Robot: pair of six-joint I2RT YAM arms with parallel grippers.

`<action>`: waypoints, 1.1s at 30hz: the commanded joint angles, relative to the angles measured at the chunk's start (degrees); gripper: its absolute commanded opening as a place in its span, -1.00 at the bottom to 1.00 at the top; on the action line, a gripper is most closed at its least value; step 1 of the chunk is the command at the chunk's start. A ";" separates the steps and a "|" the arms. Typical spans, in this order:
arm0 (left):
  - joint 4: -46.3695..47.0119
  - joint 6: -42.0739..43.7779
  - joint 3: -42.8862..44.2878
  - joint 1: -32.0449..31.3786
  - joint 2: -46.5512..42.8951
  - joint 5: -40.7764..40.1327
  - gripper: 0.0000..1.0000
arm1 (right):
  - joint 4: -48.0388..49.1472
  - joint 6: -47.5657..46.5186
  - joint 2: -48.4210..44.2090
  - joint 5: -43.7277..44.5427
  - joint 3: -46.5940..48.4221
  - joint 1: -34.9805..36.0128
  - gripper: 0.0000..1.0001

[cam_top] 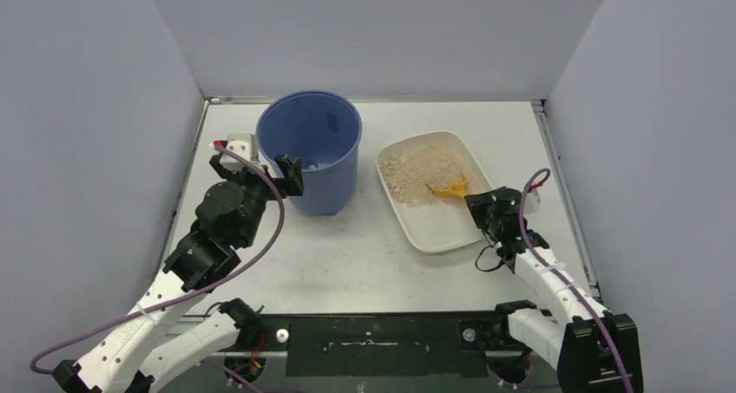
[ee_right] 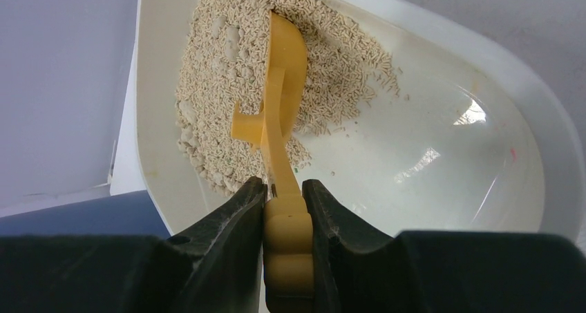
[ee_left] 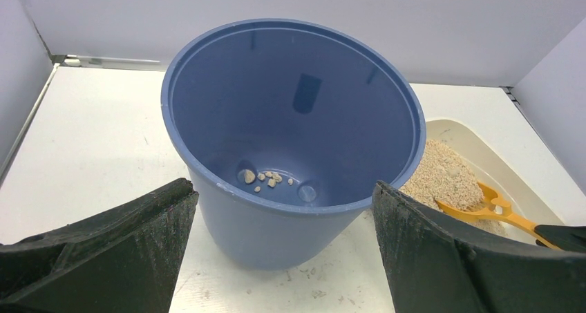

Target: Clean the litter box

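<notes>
Pale grey walls close off a white counter on three sides. At about 2 o'clock from its middle in the overhead view, the litter box is set slantwise. Its tan granules are heaped toward its 11 o'clock end, while the near end is bare white plastic. A blue bucket is stood at 11 o'clock on the counter, near the tray, and a few pale clumps are seen on its floor. The handle of a yellow slotted scoop is pinched between the pressed-together fingers of the right pincer, and its blade is rested at the near edge of the heap. The left pincer is spread wide at the bucket's 8 o'clock side; whether the wall is touched cannot be told. The step in hand is judged to be sifting. The blade would best be pushed low under the lumpy patch seen at 9 o'clock of it in the right wrist view, rather than dragged across the top. A slow lift with a slight shake should be allowed, so that loose grains drop through the slots inside the tray. The load should then be carried level toward 9 o'clock and tipped only once it is well over the bucket's rim.
</notes>
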 commanded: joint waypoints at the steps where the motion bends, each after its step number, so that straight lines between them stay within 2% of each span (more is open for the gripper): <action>1: 2.91 0.27 -0.10 -0.31 -0.03 -0.12 0.93 | 2.24 -3.18 3.26 1.30 -3.07 -0.03 -1.00; 8: 3.12 0.53 -0.10 -0.29 0.56 1.57 0.93 | 9.83 -5.30 5.69 0.90 -6.00 -0.05 -1.00; 14: 3.04 2.53 1.75 -0.57 2.74 8.33 0.93 | 10.45 -5.40 7.25 -0.32 -6.86 -0.07 -1.00; 21: -3.51 2.29 14.72 -0.61 13.11 14.90 0.93 | 8.12 -5.75 7.43 -0.83 -6.55 -0.12 -1.00; 29: -4.82 3.52 26.48 -2.62 24.33 15.35 0.93 | 3.44 -5.22 7.18 -0.58 -4.80 -0.18 -1.00; 33: -6.61 4.93 34.26 -5.15 33.16 16.31 0.93 | 3.22 -5.55 7.11 -0.72 -4.70 -0.32 -1.00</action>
